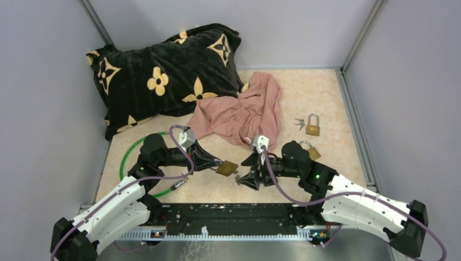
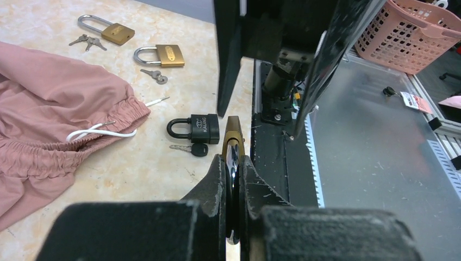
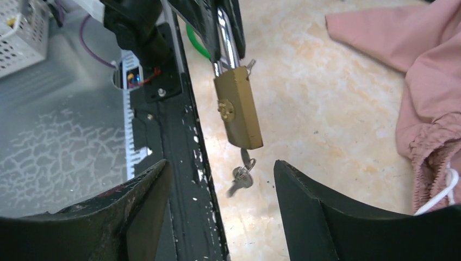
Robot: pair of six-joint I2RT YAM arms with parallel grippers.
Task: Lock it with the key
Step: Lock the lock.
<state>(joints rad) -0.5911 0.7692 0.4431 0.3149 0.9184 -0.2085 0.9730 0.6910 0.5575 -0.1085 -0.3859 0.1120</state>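
My left gripper (image 1: 213, 162) is shut on the steel shackle of a brass padlock (image 1: 226, 168) and holds it above the table's front edge, body pointing toward the right arm. In the left wrist view the shackle sits pinched between the fingers (image 2: 215, 185), with the brass body (image 2: 234, 136) beyond the tips. In the right wrist view the padlock (image 3: 237, 109) hangs with a key in its bottom and a second key on a ring (image 3: 243, 176) dangling below. My right gripper (image 3: 220, 163) is open and empty, its jaws wide apart just short of the keys.
A black padlock (image 2: 194, 128) with a black-headed key (image 2: 190, 148) lies on the table. Two more brass padlocks (image 1: 312, 125) (image 1: 311, 149) with keys lie at the right. A pink cloth (image 1: 239, 111), a black flowered pillow (image 1: 163, 70) and a green ring (image 1: 128, 157) are nearby.
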